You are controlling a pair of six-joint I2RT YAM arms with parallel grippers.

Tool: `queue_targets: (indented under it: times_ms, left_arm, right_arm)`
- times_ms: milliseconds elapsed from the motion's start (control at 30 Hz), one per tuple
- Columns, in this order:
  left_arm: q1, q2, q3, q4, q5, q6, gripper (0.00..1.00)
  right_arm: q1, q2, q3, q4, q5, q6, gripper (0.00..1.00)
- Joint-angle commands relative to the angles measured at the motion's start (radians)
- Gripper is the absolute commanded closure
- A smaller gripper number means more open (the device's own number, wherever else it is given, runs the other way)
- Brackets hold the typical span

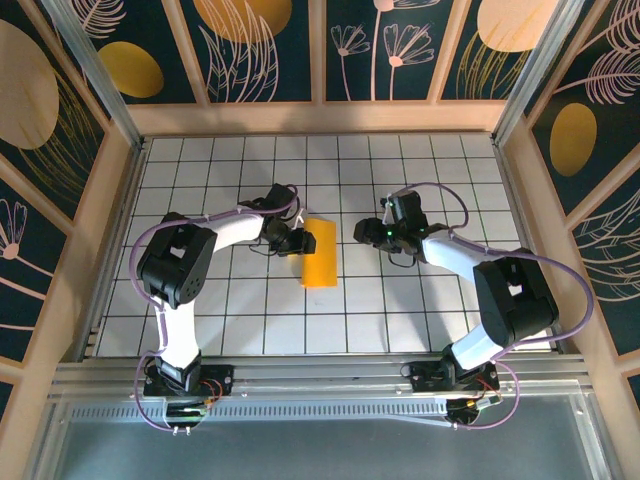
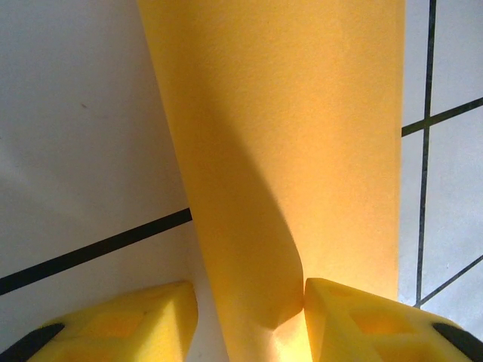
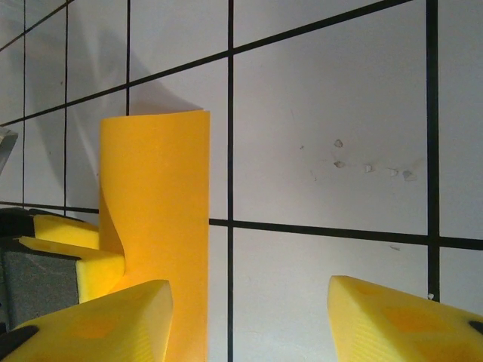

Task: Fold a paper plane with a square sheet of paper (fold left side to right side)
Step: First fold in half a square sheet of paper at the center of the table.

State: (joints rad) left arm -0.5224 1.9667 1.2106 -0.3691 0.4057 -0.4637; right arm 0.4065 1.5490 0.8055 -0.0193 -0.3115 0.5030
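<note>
- Closest to the lens are the yellow fingers of the left gripper [image 2: 249, 320]. Its jaws are partway apart, and the sheet of paper [image 2: 302, 113] runs up out of the gap between them.
- The sheet's puffy folded edge touches the right-hand finger [image 2: 370, 317]. To me that looks more like straddling than a real pinch.
- Sheet's in the middle of the tiled table [image 1: 420, 310], between the two arms, doubled over into a narrow strip. So the left-to-right fold looks made, but the fold side by the left gripper is bowed up, not creased flat.
- Right gripper [image 3: 249, 317] sits just right of the strip with its jaws wide and nothing in them, just bare tile in the gap. Its left finger is near the paper's free edges, and I can't tell if it touches.
- Main worry: nothing seems to be pinning the strip down. If the left arm pulls away with a finger snagged in that loop, the paper could slide or twist off the grid lines.
- Also, the soft fold could spring open once it's let go. And pressing it while the edges are off would lock in a crooked crease, which would wreck the plane later.
</note>
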Motion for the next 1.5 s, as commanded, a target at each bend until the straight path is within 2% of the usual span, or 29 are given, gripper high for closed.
queue_targets:
  times_ms: [0, 1467]
  left_arm:
    - [-0.019, 0.099, -0.021, -0.014, -0.079, 0.016, 0.55]
    - [-0.030, 0.133, 0.006, -0.048, -0.110, 0.022, 0.54]
  right_arm:
    - [-0.006, -0.037, -0.015, 0.018, 0.008, 0.000, 0.41]
    - [-0.001, -0.029, -0.011, 0.025, -0.023, -0.001, 0.40]
